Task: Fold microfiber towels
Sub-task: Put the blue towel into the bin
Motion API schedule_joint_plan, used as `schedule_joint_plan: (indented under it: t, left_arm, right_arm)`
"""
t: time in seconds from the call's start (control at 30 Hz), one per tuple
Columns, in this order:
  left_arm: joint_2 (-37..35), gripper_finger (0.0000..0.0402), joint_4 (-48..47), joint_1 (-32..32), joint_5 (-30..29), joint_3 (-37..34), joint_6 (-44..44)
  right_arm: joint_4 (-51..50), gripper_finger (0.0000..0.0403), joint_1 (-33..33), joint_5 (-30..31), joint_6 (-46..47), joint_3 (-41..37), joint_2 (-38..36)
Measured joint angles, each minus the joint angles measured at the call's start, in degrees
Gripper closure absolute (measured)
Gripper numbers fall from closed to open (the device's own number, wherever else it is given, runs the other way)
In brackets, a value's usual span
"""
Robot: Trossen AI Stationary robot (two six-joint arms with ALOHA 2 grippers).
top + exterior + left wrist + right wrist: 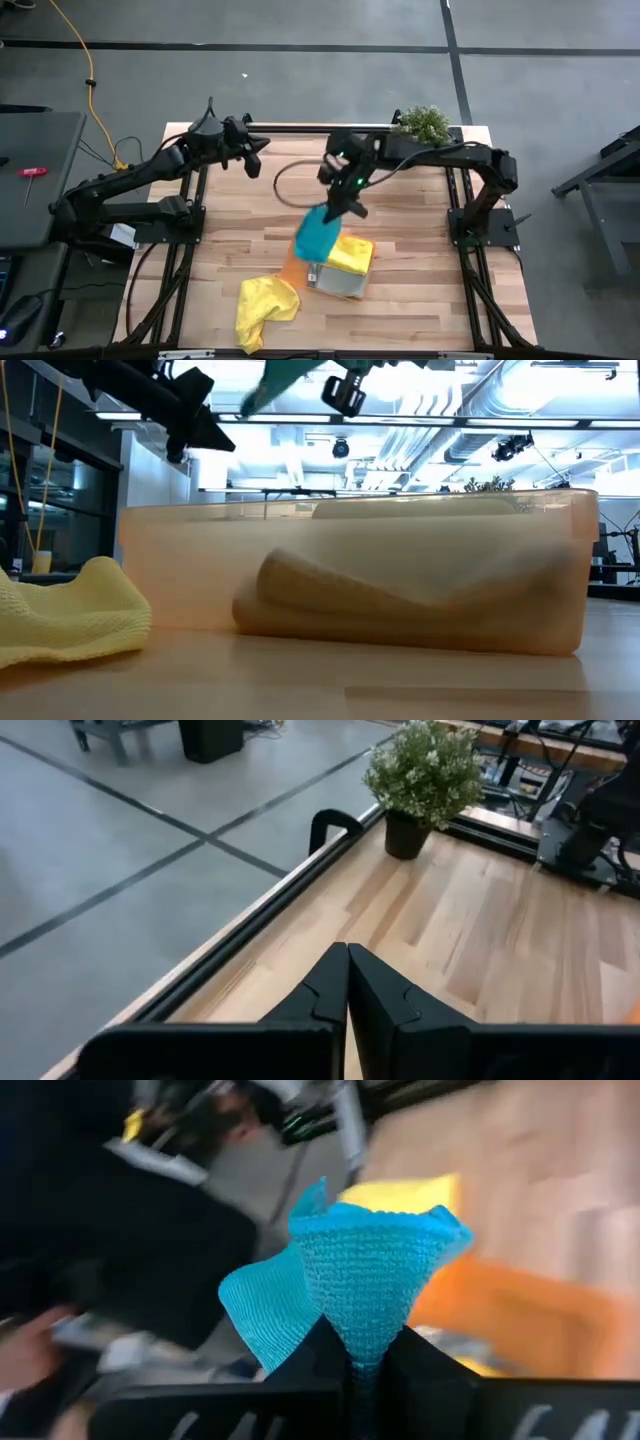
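**Teal towel pinched and lifted above the tray**

Nearest the table's front edge, a crumpled yellow towel (pixel 262 308) lies loose on the wood, just beside the orange tray (pixel 292 262). A second yellow towel (pixel 350 254) sits in the tray on top of a light grey one (pixel 333 284). Over the tray, the right gripper (pixel 362 1365) has its fingers clamped tight on a corner of the teal-blue towel (pixel 370 1280), which hangs clear of the table. Farther back, the left gripper (pixel 347 982) waits with fingers pressed together near the table's far edge, and the potted plant (pixel 424 123) stands at the far right corner
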Motion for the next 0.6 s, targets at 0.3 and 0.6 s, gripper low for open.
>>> schedule_joint_plan:
  t: [0.3, 0.6]
  left_arm:
    - [0.4, 0.0401, -1.7, -0.2, 0.9, 0.0, -1.3]
    - [0.4, 0.0401, -1.7, -0.1, 0.9, 0.0, -1.3]
  right_arm:
    - [4.4, 0.0402, 5.6, -6.2, 0.3, -0.1, 10.5]
    - [6.6, 0.0403, 4.6, -2.5, 2.8, -0.1, 19.8]
